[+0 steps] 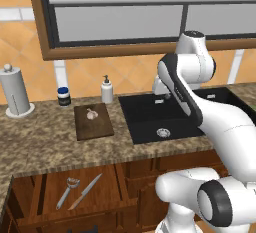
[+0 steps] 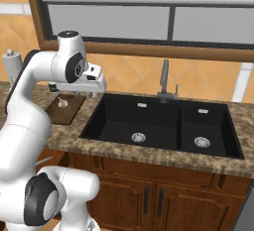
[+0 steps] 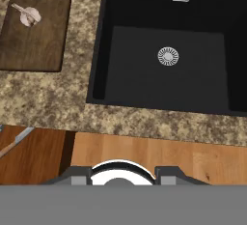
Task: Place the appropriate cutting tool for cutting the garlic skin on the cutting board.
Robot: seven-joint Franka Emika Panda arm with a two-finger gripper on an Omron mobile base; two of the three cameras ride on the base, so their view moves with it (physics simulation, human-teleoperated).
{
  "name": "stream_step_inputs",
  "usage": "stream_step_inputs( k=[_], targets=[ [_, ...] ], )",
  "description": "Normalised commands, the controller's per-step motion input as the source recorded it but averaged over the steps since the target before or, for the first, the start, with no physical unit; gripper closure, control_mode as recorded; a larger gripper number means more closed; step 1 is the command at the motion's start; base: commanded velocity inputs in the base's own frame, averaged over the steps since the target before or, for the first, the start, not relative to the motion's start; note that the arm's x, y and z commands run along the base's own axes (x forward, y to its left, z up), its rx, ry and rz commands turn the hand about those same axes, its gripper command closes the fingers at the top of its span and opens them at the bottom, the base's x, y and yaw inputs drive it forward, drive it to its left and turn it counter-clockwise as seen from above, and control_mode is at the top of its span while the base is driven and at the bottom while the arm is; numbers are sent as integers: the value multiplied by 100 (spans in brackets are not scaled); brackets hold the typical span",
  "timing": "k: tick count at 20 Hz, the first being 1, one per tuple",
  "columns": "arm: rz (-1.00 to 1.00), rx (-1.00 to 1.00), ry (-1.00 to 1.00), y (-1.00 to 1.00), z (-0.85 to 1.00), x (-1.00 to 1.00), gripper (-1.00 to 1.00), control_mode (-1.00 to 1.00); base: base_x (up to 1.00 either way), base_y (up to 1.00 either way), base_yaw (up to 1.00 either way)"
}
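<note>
The gripper hangs above the counter between the cutting board and the sink, holding nothing; its fingertips show at the bottom of the hand view, and they stand wide apart. The knife lies well below and to the board side of the gripper, in an open drawer under the counter, just beside the peeler; only part of it edges into the hand view. It looks slim, stiff and light, with a smooth blade that would likely slip, so the brownish handle at the near end is the better place to pinch, across its narrow width. Lying flat on the drawer floor, it leaves little room under the fingers. The cutting board sits beside the gripper on the counter, with the garlic resting near its far end. By count: one knife, one peeler, one garlic bulb, one board.
</note>
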Motion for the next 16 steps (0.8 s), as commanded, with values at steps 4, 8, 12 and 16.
stream_step_inputs(
  k=[4, 8, 12, 16],
  targets=[
    [1, 0, 0, 0, -5, -23, -100, -100, 0, 0, 0],
    [-3, -1, 7, 43, -46, -60, -100, -100, 0, 0, 0],
    [-19, -13, 18, 100, -63, -34, -100, -100, 0, 0, 0],
    [-19, -12, 16, 100, -69, -28, -100, -100, 0, 0, 0]
  ],
)
